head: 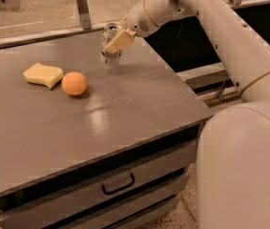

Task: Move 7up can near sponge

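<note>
The 7up can (110,55) is a small silver can held upright, just above the grey table (125,113) at its far middle. My gripper (115,41) is shut on the can, with a tan finger pad (119,40) across its front. The sponge (42,74), pale yellow with wavy edges, lies flat at the table's left, well to the left of the can.
An orange ball (74,83) sits right beside the sponge, between it and the can. My white arm (211,27) reaches in from the right. The table has a drawer with a black handle (118,185) in front. A railing post (83,6) stands behind the table.
</note>
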`<state>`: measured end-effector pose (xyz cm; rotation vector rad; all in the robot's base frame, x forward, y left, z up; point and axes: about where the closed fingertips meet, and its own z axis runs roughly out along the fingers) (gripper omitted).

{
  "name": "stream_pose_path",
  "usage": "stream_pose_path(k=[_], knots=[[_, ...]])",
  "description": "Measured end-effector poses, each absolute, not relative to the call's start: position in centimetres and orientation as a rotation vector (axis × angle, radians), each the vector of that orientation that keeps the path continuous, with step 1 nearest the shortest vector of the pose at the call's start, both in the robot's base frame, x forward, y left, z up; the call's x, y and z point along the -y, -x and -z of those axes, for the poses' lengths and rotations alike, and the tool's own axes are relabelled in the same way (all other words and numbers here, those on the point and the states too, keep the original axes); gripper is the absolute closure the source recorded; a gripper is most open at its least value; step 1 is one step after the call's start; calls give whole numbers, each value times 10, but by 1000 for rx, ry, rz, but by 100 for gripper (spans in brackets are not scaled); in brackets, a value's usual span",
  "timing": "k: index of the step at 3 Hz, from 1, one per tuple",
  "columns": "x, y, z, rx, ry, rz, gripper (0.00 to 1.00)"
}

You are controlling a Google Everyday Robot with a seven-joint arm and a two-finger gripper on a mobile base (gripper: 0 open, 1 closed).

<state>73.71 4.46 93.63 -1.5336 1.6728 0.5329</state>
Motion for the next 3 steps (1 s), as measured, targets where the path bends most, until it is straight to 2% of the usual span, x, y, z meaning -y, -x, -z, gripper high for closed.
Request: stream_pose_path(k=[3], knots=[[-118, -746, -907, -1609, 1587, -645, 100]])
